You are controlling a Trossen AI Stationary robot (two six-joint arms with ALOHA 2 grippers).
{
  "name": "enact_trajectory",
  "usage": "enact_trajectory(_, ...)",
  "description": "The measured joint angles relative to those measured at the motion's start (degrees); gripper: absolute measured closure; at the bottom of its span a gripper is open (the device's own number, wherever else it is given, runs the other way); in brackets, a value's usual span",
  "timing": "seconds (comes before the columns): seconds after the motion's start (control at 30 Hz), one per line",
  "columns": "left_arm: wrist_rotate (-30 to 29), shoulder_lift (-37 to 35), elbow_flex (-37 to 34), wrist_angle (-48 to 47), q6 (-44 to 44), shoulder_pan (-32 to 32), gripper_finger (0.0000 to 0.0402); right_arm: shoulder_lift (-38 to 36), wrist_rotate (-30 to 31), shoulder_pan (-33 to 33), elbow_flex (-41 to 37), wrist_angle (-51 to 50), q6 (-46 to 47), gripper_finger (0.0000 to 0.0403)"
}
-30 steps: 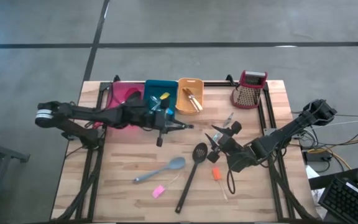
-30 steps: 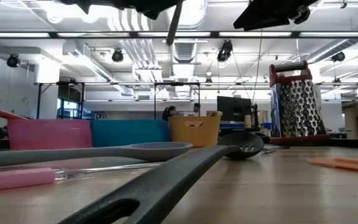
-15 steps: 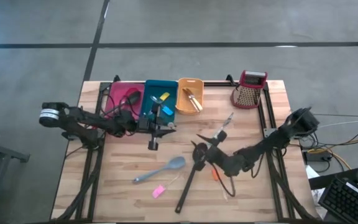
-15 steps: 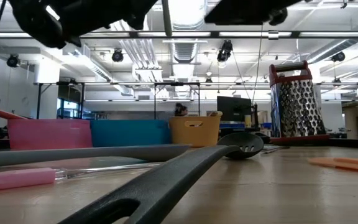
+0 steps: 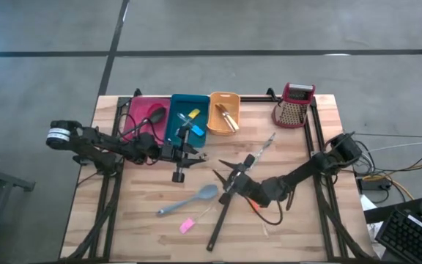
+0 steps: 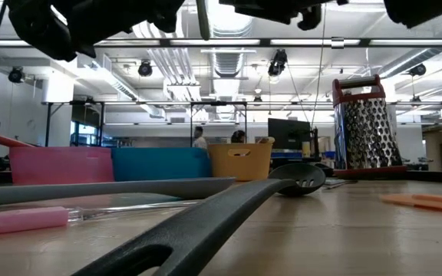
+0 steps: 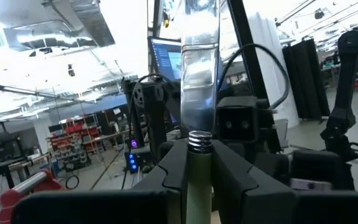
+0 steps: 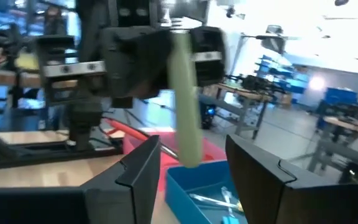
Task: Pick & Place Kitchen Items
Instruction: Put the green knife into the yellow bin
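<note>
Clamping a pale-green-handled tool, the left end effector appears in the high view and both wrist views.

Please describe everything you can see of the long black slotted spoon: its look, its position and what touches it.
The black slotted spoon looks like matte dark plastic. It has a long handle with a hanging hole at the end and an oval head with slots, clearer in the low view. It lies flat on the wooden table, head towards the bins, beside a grey spoon. The open right gripper hangs over its head without touching it.
</note>
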Motion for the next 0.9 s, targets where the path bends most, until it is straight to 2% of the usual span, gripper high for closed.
enact_trajectory(0.2,0.0,0.0,0.0,-0.1,0.8,0.0,0.0356,0.0,-2.1,-1.8,6.1,-11.5,2.9,0.0197)
enact_trajectory(0.37,0.3,0.0,0.0,-0.2,0.8,0.0,0.0356,0.0,-2.7,-4.1,9.6,-14.5,3.0,0.0179)
enact_trajectory(0.5,0.5,0.0,0.0,-0.3,0.9,0.0,0.0356,0.0,-4.8,-5.9,11.1,-18.4,6.4,0.0181)
enact_trajectory(0.67,0.5,0.0,0.0,-0.3,0.9,0.0,0.0356,0.0,-6.8,-7.7,13.2,-29.7,14.5,0.0234)
enact_trajectory(0.83,0.4,0.0,0.0,-0.5,0.4,0.0,0.0356,-0.1,-7.2,-7.9,13.3,-31.4,12.9,0.0348)
enact_trajectory(0.9,0.4,0.0,0.0,-0.8,0.8,0.0,0.0356,-0.2,-7.0,-7.6,13.2,-31.5,12.2,0.0344)
